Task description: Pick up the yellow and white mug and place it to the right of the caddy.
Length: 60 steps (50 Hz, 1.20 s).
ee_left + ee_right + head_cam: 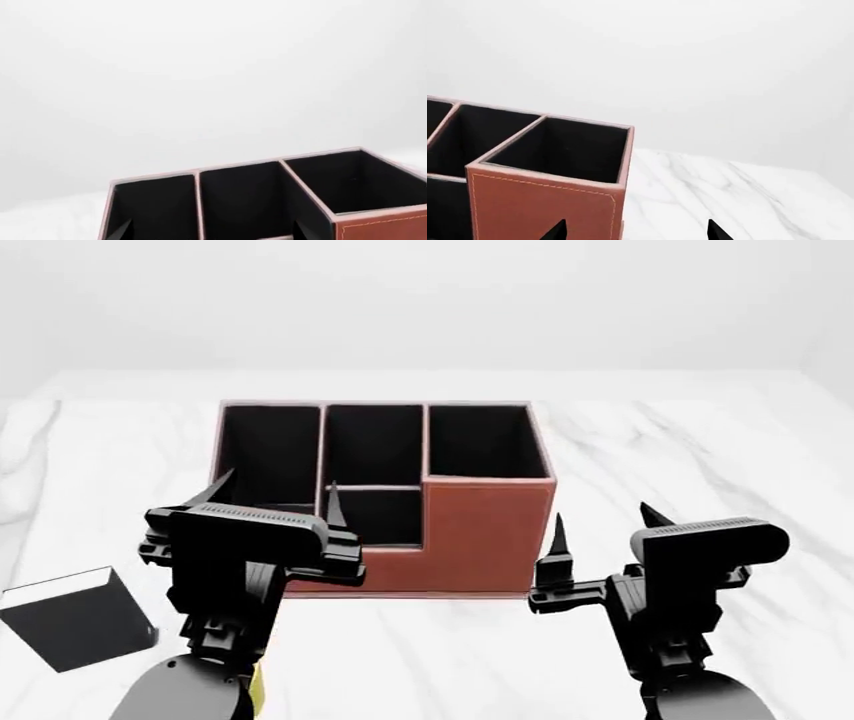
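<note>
Jaws parted both sides; caddy (461,525) compartments black-lined, nothing visible inside.

Table (694,455): white marble with faint grey veining, filling the lower part of the head view; its far edge runs straight across below the wall.
Table surface, right wrist view (727,195): same white marble, grey veins running diagonally.
Wall (427,300): plain, pale grey-white, unmarked, behind the table in all three views.
Light: soft and even, with only faint shadows on the marble.
Other object: small black book standing upright on the table's near left part.
</note>
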Tool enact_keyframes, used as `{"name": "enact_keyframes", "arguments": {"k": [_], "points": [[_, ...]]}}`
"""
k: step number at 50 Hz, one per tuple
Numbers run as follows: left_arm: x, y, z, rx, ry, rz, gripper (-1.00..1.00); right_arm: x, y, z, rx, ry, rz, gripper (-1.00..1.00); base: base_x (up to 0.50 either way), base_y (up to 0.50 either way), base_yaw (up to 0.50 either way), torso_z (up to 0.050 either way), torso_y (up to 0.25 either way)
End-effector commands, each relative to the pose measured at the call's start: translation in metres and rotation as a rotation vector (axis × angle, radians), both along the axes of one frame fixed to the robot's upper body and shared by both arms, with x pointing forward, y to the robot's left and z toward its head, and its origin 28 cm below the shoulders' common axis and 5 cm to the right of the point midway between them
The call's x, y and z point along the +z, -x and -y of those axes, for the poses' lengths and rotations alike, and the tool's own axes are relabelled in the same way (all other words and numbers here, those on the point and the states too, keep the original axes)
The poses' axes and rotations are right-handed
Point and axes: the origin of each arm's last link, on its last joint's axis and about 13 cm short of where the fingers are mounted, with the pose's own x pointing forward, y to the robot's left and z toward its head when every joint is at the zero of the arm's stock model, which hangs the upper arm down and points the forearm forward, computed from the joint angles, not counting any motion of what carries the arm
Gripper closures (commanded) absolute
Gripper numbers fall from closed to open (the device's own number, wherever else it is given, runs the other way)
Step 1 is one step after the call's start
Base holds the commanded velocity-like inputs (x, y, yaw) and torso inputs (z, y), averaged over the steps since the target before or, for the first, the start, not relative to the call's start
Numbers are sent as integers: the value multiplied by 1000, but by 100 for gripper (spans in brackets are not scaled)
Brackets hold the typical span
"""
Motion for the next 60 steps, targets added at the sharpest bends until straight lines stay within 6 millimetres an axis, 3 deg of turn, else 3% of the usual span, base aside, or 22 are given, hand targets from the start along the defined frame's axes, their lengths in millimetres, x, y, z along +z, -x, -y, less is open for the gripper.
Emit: {"name": "enact_keyframes", "arguments": {"k": [1,19,37,45,47,49,60], "points": [[0,-1,1,11,-37,-5,-100,-3,3,-5,91,-4,-18,-100,0,0,0,0,0],[12,3,-8,51,6,36,-100,-26,8,-43,524,-38,-209,-100,0,0,0,0,0],[17,8,-13,85,8,56,-100,-46,7,-74,657,-32,-266,-100,0,0,0,0,0],[17,9,-13,89,6,55,-100,-54,8,-90,715,-112,-311,-100,0,0,0,0,0],[18,9,-13,87,8,54,-100,-66,14,-115,797,-135,-416,-100,0,0,0,0,0],[19,9,-13,86,10,53,-100,-70,15,-124,830,-146,-455,-100,0,0,0,0,0],[19,10,-13,85,8,55,-100,-77,15,-137,874,-158,-499,-100,0,0,0,0,0]]}}
